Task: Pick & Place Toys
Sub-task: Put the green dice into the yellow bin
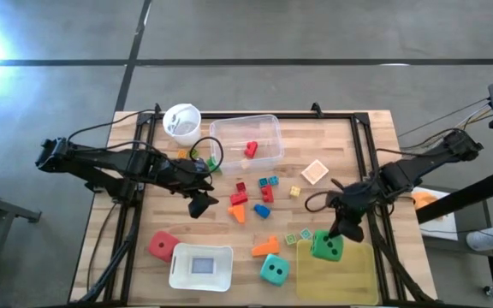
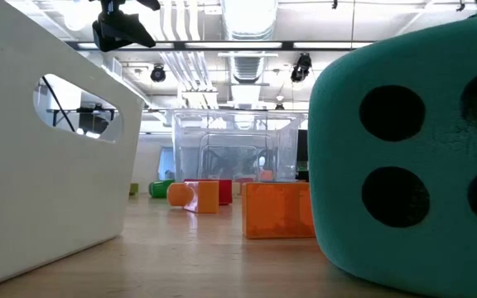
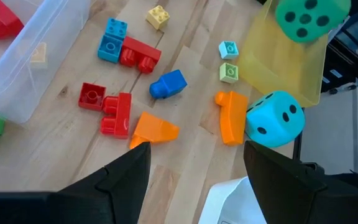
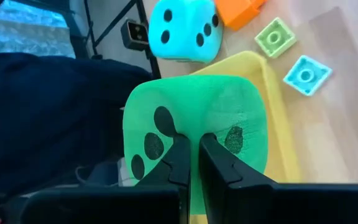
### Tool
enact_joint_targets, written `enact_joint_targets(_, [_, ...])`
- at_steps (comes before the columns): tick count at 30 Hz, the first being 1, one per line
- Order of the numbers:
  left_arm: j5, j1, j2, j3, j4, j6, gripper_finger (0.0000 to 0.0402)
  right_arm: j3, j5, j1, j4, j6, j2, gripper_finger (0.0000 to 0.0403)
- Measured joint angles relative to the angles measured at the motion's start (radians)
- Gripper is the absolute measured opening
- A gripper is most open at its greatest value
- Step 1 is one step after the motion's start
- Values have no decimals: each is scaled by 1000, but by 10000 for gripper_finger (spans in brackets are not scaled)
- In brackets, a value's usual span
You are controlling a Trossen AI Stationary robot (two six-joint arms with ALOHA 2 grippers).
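While the left gripper (image 1: 202, 205) is held open and empty above the loose blocks (image 1: 251, 198), the soft, light green die (image 1: 326, 248) is pinched into by the shut right gripper (image 1: 339, 231) over the yellow tray (image 1: 353, 278); opposite faces are judged better holds.

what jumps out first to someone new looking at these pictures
The right gripper, fingers shut, presses into a soft green dotted die held above a yellow translucent tray at the table's front right. Mid-table, the open left gripper hovers over scattered small coloured blocks, near a teal dotted die.
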Motion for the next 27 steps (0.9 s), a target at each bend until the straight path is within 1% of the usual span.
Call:
enact_joint_targets(6, [2,0,0,0,-1,0,262,0,26,83,82,46,85,6])
enact_joint_targets(12, [21,0,0,0,-3,-1,262,0,56,140,154,80,178,6])
enact_joint_targets(18, [48,0,0,0,-3,20,262,0,82,160,221,96,261,6])
enact_joint_targets(27, [79,0,0,0,-4,57,262,0,79,160,283,62,365,6])
